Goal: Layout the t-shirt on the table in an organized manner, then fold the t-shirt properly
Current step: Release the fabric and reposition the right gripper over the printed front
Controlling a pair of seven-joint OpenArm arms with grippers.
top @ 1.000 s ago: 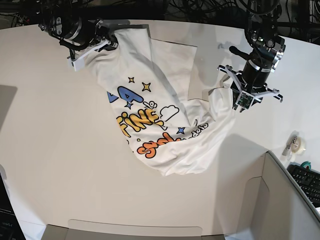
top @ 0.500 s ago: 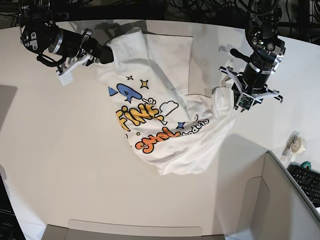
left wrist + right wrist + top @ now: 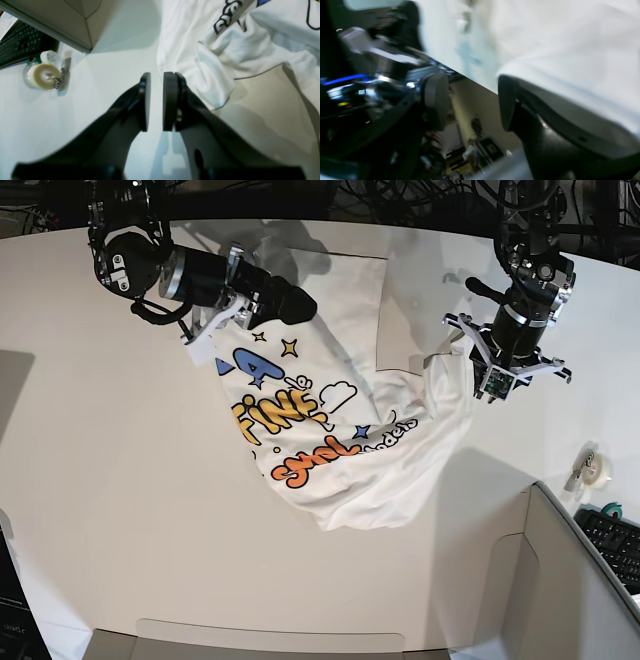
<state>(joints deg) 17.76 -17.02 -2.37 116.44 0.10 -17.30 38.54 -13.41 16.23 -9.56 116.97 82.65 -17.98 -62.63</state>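
Shirt still bunched, layout not done.
Base view: t-shirt [image 3: 330,430] lies crumpled mid-table [image 3: 120,510], print up, lower hem folded under at the near right. Right gripper [image 3: 290,305] sits over the far-left shoulder; left gripper [image 3: 497,375] hangs at the right edge of the cloth.
Left wrist view: left gripper [image 3: 156,101] narrow, a thin gap between pads, nothing in it; sleeve just beside it, tape roll [image 3: 45,76] well apart.
Right wrist view: blurred; right gripper [image 3: 472,105] wide apart, cloth lies against one finger, not pinched.
Risk, my guess: neither arm grips fabric, so any pull just drags air or rucks the shoulder further.
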